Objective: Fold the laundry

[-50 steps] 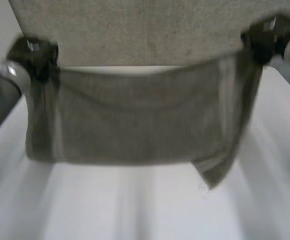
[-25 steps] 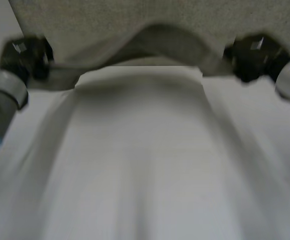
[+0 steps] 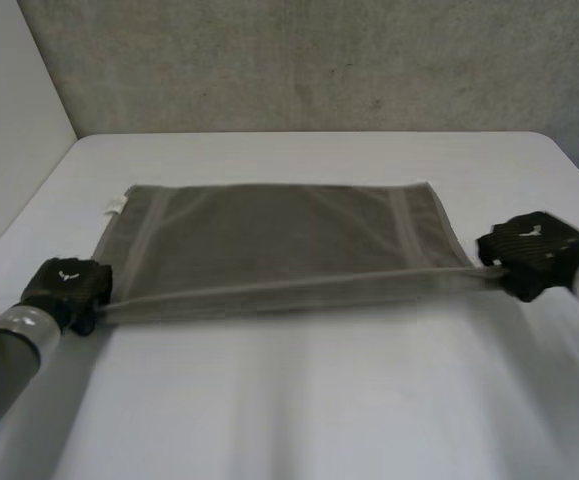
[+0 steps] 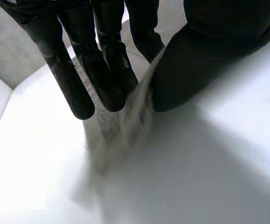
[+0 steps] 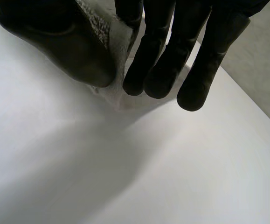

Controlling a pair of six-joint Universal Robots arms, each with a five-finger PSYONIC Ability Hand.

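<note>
I have the far part of the grey cloth [image 3: 279, 245] on the white table [image 3: 319, 410] and its near edge held up, my left hand [image 3: 66, 287] at nine o'clock and right hand [image 3: 531, 248] at three o'clock each pinching a near corner.

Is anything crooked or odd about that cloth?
Nothing much. Only the far part of the cloth lies on the table. Its near edge is pinched taut between the left hand and right hand, and a small white tag pokes out at the far left corner.
</note>
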